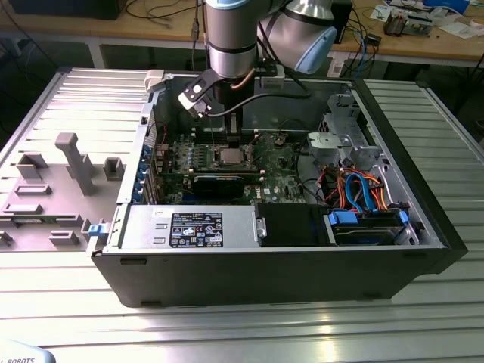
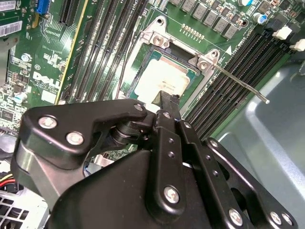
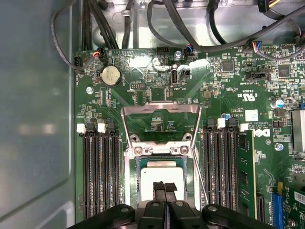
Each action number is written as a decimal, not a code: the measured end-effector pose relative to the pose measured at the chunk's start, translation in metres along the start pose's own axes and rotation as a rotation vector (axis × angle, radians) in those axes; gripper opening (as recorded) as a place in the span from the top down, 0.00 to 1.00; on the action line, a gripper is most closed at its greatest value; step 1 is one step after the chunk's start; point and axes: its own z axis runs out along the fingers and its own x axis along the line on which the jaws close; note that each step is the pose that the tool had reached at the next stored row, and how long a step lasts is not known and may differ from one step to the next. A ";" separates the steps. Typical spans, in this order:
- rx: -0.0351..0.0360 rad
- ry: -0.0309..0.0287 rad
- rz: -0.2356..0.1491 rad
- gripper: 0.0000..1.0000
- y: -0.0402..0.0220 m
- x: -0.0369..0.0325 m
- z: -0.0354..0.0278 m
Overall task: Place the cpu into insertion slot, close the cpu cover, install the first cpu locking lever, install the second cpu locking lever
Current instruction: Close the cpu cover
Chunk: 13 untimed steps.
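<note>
The cpu [image 3: 159, 172] lies flat in the insertion slot [image 3: 131, 177] on the green board, its silvery top showing in both wrist views [image 2: 167, 78]. My gripper [image 3: 165, 187] hangs just over the cpu's near edge, fingers [image 2: 164, 99] shut together with nothing seen between them. The cpu cover [image 3: 161, 108] stands open, swung back from the socket, with bare board showing through its window. One thin locking lever [image 2: 238, 84] sticks out unlatched beside the socket [image 3: 200, 176]. In the exterior view the gripper [image 1: 233, 134] is low inside the case above the socket [image 1: 227, 156].
Rows of black memory slots [image 3: 99, 176] flank the socket on both sides. Black cables [image 3: 190, 33] run along the case wall behind the board. A drive cage with blue and orange cables [image 1: 363, 193] and a power supply [image 1: 189, 227] sit inside the case.
</note>
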 end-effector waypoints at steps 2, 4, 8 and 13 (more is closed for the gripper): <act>-0.0001 0.0000 0.000 0.89 0.0001 0.0000 -0.0015; -0.0002 0.0003 0.000 0.89 0.0001 0.0001 -0.0016; -0.0001 0.0000 0.000 0.89 0.0001 0.0001 -0.0018; -0.0001 0.0000 -0.001 0.89 0.0001 0.0000 -0.0018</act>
